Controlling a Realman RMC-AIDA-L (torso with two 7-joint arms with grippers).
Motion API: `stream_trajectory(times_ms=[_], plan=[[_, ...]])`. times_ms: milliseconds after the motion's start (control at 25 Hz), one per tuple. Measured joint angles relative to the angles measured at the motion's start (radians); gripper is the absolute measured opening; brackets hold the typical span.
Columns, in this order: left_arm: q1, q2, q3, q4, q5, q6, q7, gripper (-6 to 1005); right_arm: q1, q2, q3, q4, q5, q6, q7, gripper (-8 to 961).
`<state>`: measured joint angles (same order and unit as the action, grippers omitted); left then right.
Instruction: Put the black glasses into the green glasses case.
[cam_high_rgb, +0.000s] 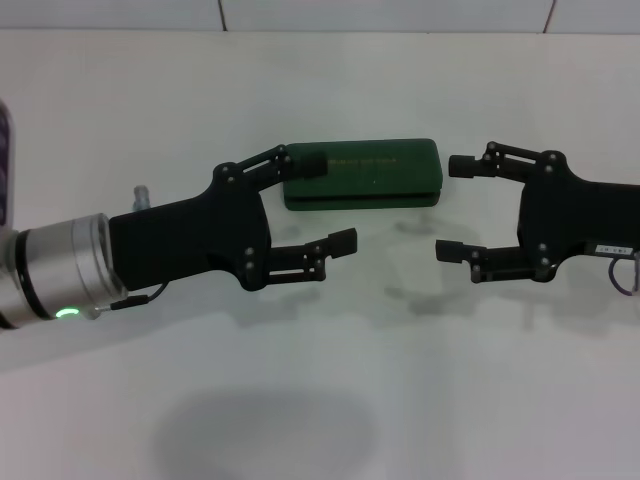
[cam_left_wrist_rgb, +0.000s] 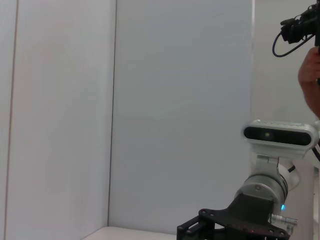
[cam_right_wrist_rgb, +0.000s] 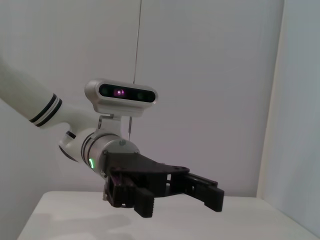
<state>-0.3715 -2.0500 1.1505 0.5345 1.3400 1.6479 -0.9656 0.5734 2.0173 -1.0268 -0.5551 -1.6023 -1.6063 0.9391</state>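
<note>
**Case shut, glasses nowhere to be seen, both arms hovering open**

The green glasses case (cam_high_rgb: 362, 174) is lying closed on the white surface (cam_high_rgb: 420, 380), its long axis running side to side across the robot's front, lid up with faint lettering showing. The black glasses are not showing in any view; I cannot tell where they are, and they may be already inside the shut case or simply out of sight.

The left end effector (cam_high_rgb: 331, 203) is reaching in from the robot's left with its fingers spread wide and holding nothing. Its upper fingertip (cam_high_rgb: 312, 163) is overlapping the left end of the case as seen from the head camera, though I cannot tell whether it is touching or just passing above it. The lower finger is sitting nearer the robot than the case, over bare surface.

The right end effector (cam_high_rgb: 455, 207) is facing it from the other side, also open and empty, its upper fingertip just beside the right end of the case and apart from it.

So the case is lying just beyond the gap between the two end effectors, slightly to the far side, and the left arm appears the nearer. From the right wrist camera the left end effector (cam_right_wrist_rgb: 175, 197) is likewise showing open above the surface.
</note>
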Motion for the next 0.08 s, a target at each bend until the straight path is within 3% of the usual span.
stream_trajectory(times_ms=[80], plan=[[0.004, 0.002, 0.000, -0.004, -0.002, 0.002, 0.003, 893, -0.004, 0.001, 0.000, 0.000, 0.000, 0.000, -0.005, 861]])
